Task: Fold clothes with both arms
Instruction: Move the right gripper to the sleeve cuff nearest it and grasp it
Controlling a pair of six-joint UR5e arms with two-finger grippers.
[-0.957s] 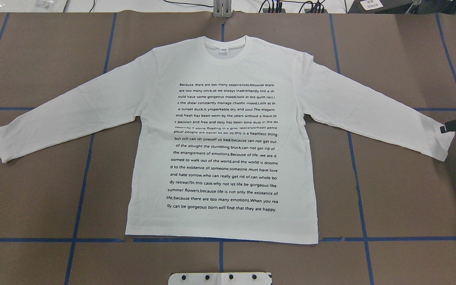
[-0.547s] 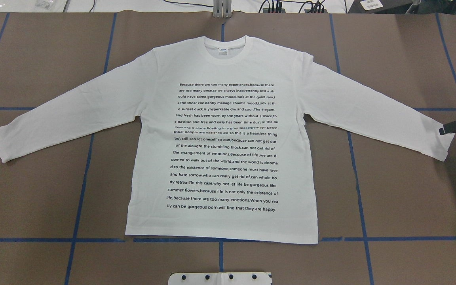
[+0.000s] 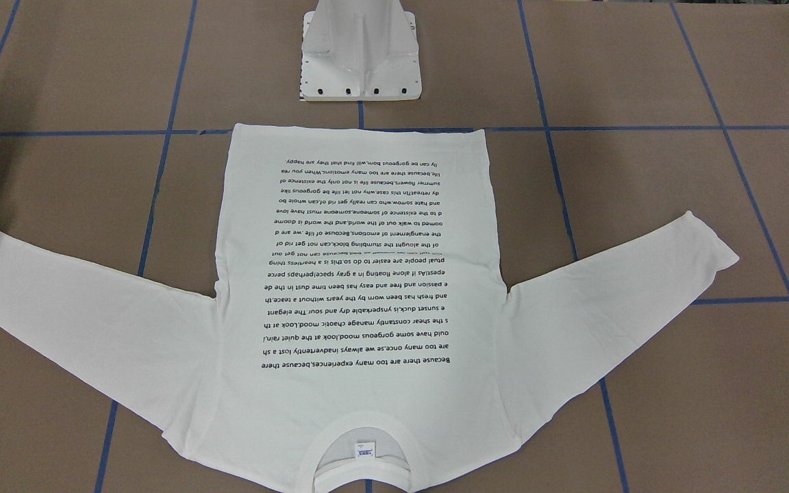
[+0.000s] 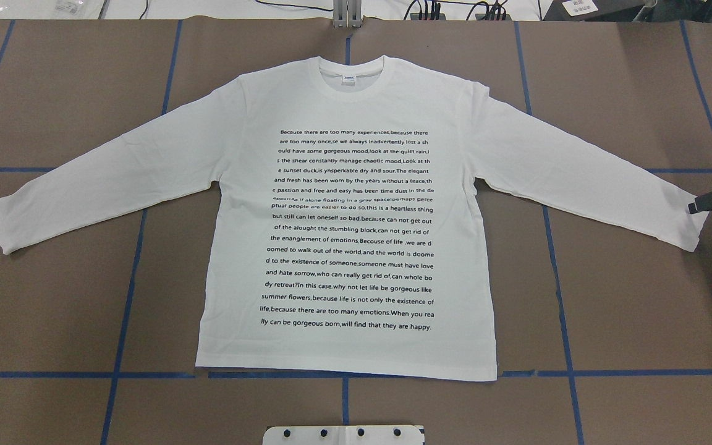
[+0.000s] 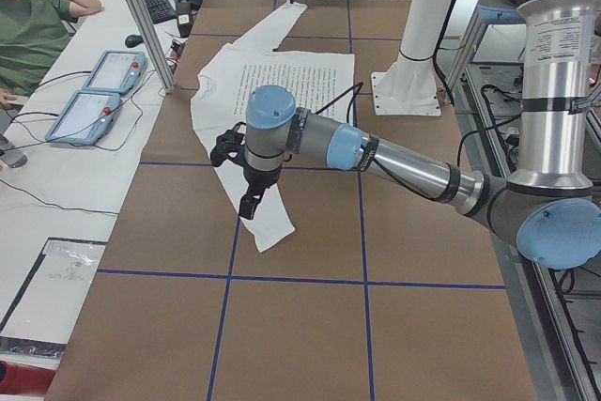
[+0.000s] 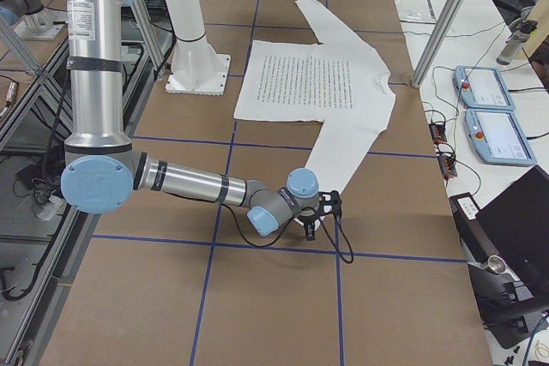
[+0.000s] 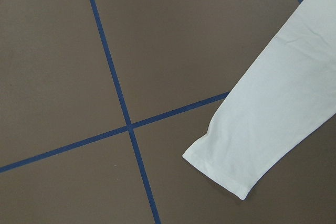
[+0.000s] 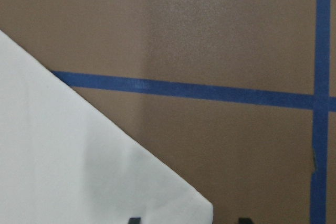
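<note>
1. The table (image 4: 41, 296) was brown, gridded with blue tape (image 4: 53, 374).
2. A white shirt (image 4: 232, 185) lay flat on it, print up, sleeves spread.
3. A white base (image 3: 360, 82) stood near its hem.

free: bare table (image 4: 53, 93) flanking shirt (image 4: 347, 216) | obstacle: pedestal base (image 3: 360, 55) near hem

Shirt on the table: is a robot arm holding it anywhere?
No, the shirt is not held. The right tool sits open at one cuff; the left tool hangs above the other sleeve.
</note>
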